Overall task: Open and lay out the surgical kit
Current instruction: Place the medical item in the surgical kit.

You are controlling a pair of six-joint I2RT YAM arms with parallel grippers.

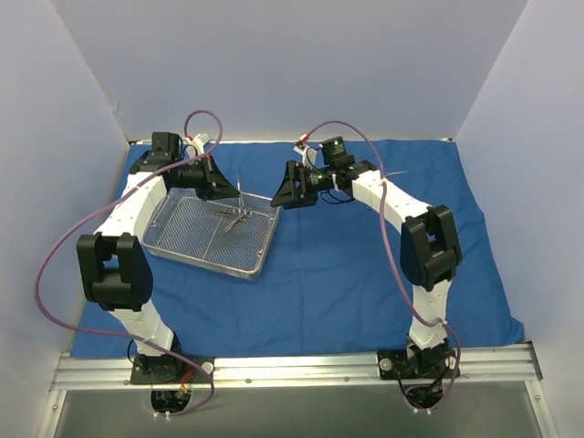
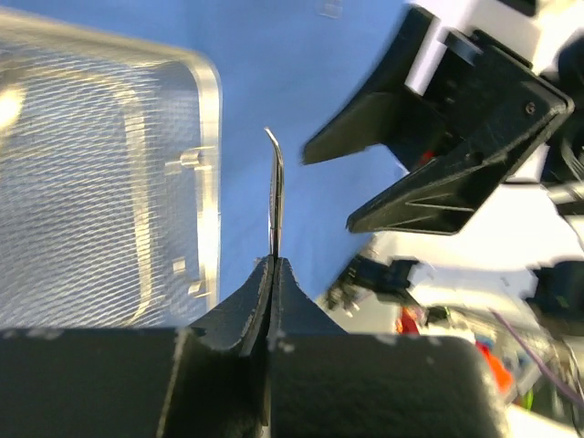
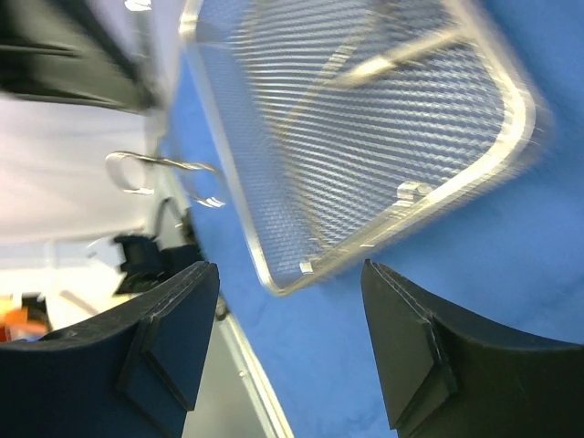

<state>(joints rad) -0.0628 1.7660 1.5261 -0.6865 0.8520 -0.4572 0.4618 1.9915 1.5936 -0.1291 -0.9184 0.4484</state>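
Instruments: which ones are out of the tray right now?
The curved-tipped instrument, pinched in the left gripper and held above the tray. Another lies on the blue cloth at the right, behind the right arm. The other instruments lie inside the tray.

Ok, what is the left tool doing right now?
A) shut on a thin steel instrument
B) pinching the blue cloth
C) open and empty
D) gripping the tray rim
A: in the left wrist view the left tool is closed on a thin steel instrument, whose curved tip sticks out.
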